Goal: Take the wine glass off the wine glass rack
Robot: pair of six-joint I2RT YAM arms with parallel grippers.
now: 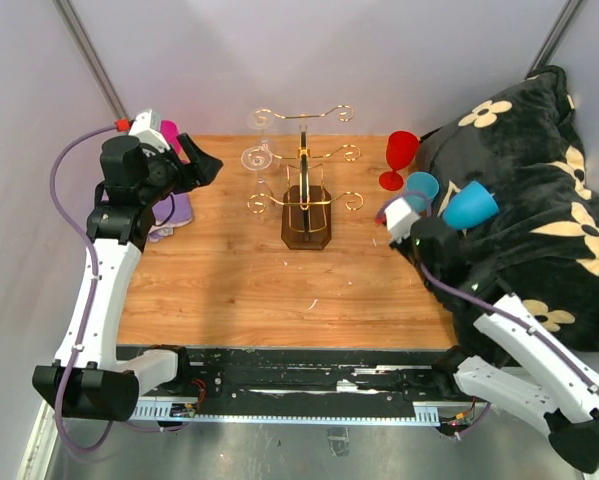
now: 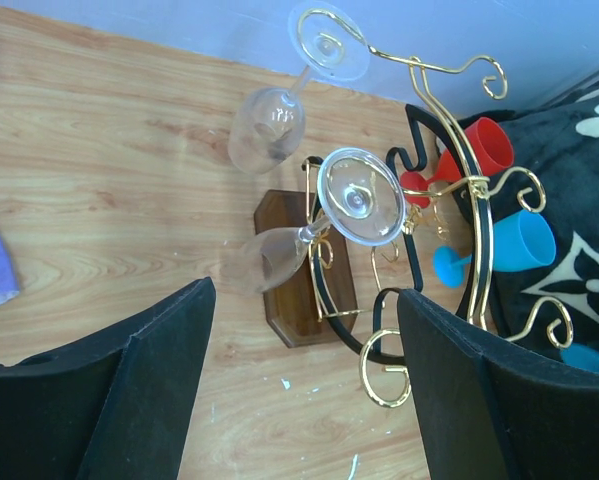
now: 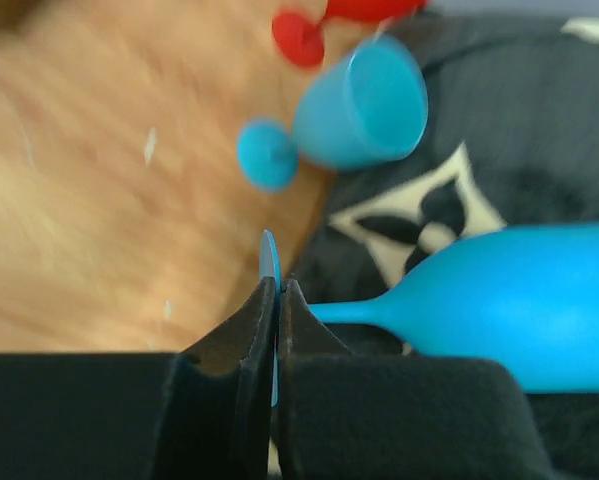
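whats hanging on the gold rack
A clear wine glass hangs from the rack's top left hook, a second glass from the middle left one. Other hooks look bare, none covered.

No legible text, no labels or brands, no numbers or signs

Right gripper pinching a blue wine glass by its foot.
The right gripper (image 3: pixel 277 292) has its dark jaws closed on the thin foot disc of the blue wine glass (image 3: pixel 519 310), whose stem and bowl reach rightward over a black blanket (image 3: pixel 539 150) with cream flowers. Beyond, a second blue glass (image 3: pixel 364 100) and a blurred red glass (image 3: pixel 301 38) sit at the wooden table (image 3: pixel 99 200) edge.
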